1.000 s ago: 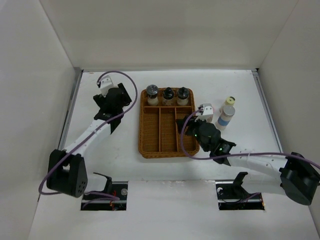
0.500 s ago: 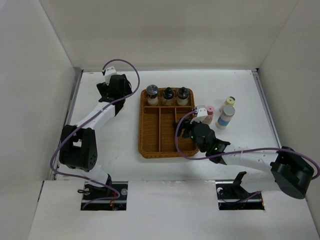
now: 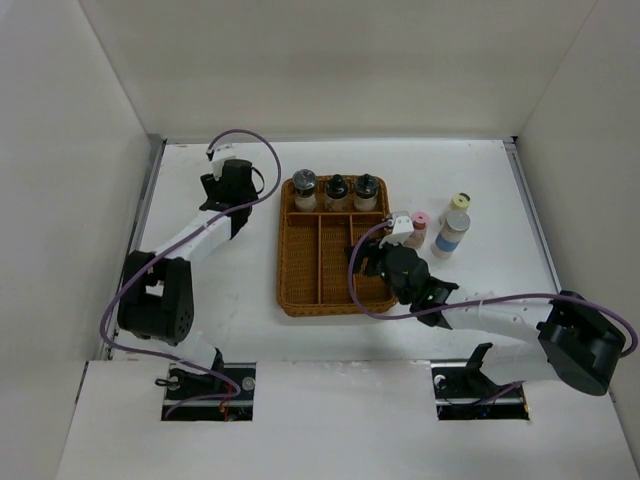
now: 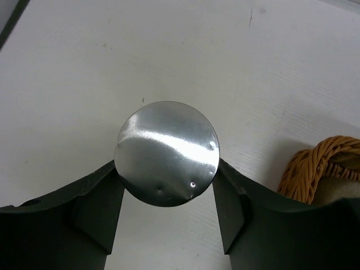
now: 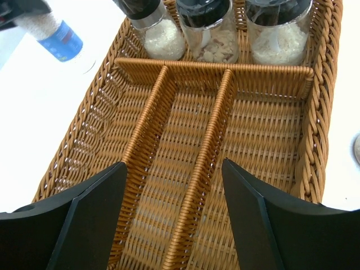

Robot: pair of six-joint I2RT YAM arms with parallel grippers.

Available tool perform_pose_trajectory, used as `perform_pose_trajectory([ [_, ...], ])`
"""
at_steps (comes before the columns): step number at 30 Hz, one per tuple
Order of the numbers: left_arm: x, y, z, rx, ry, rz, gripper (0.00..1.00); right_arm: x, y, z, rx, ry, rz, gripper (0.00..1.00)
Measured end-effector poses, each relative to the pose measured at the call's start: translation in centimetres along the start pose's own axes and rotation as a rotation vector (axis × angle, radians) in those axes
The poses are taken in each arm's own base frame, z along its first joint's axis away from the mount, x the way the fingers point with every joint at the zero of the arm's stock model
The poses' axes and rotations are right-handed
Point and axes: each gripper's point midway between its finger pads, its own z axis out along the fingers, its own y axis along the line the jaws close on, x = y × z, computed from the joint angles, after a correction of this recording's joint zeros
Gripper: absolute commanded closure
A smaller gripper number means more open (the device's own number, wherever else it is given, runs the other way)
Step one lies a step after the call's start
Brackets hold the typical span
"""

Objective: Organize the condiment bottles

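Note:
My left gripper (image 3: 232, 190) stands left of the brown wicker tray (image 3: 283, 270), shut on a grey-capped bottle; in its wrist view both fingers press the round shiny cap (image 4: 166, 153). The right wrist view shows this bottle's white body and blue label (image 5: 59, 34). Three glass shakers (image 3: 304, 188) (image 3: 337, 190) (image 3: 367, 190) fill the tray's back compartment. My right gripper (image 3: 366, 262) (image 5: 174, 185) hovers open over the tray's long compartments, with nothing between its fingers. Right of the tray stand a pink-capped bottle (image 3: 420, 222), a cream-capped one (image 3: 460, 203) and a second blue-labelled grey-capped one (image 3: 453, 232).
White walls close in the table on the left, back and right. The tray's woven rim (image 4: 320, 163) lies just right of the left gripper. Two dividers (image 5: 211, 140) split the tray's front part into long compartments.
The left arm reached further back and its jaws closed onto the bottle's cap. The right gripper slid left over the tray, uncovering the pink-capped bottle.

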Motion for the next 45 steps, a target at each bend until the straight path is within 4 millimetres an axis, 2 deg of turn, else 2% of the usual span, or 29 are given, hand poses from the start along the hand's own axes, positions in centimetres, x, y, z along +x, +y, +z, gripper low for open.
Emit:
perform_pose_trajectory([
  [2, 0.1, 0.6, -1.5, -0.006, -0.014, 0.006, 0.58, 0.0, 0.0, 0.0, -0.001, -0.001, 0.001, 0.25],
  [5, -1.1, 0.8, -5.5, 0.020, -0.071, 0.008, 0.59, -0.1, 0.1, 0.0, -0.004, -0.002, 0.002, 0.25],
  [9, -4.6, -1.0, -12.0, 0.143, -0.193, -0.027, 0.59, -0.2, 0.1, 0.0, -0.007, -0.007, 0.005, 0.25],
  [12, -6.2, -2.7, -16.5, 0.256, -0.256, -0.059, 0.59, -0.9, 0.0, -0.1, -0.007, -0.021, 0.014, 0.25],
  [14, -6.4, -3.8, -18.9, 0.324, -0.270, -0.066, 0.59, -1.4, -0.1, -0.2, -0.005, -0.036, 0.022, 0.25],
  [17, -5.1, -5.9, -20.8, 0.404, -0.255, -0.046, 0.58, -2.2, -1.1, -0.3, 0.014, -0.056, 0.033, 0.25],
  [21, -1.5, -8.7, -20.9, 0.455, -0.188, 0.038, 0.58, -2.9, -2.5, -0.5, 0.045, -0.079, 0.051, 0.25],
  [25, 1.9, -10.1, -19.4, 0.454, -0.123, 0.114, 0.58, -3.5, -3.5, -0.6, 0.064, -0.097, 0.070, 0.25],
  [32, 5.2, -11.7, -17.1, 0.454, -0.089, 0.154, 0.57, -3.6, -3.7, -0.6, 0.070, -0.101, 0.079, 0.25],
  [37, 6.7, -11.8, -15.8, 0.441, -0.076, 0.178, 0.57, -3.6, -3.7, -0.6, 0.070, -0.100, 0.078, 0.25],
  [45, 7.1, -12.7, -14.5, 0.439, -0.098, 0.181, 0.57, -3.0, -4.0, -0.3, 0.081, -0.085, 0.071, 0.25],
])
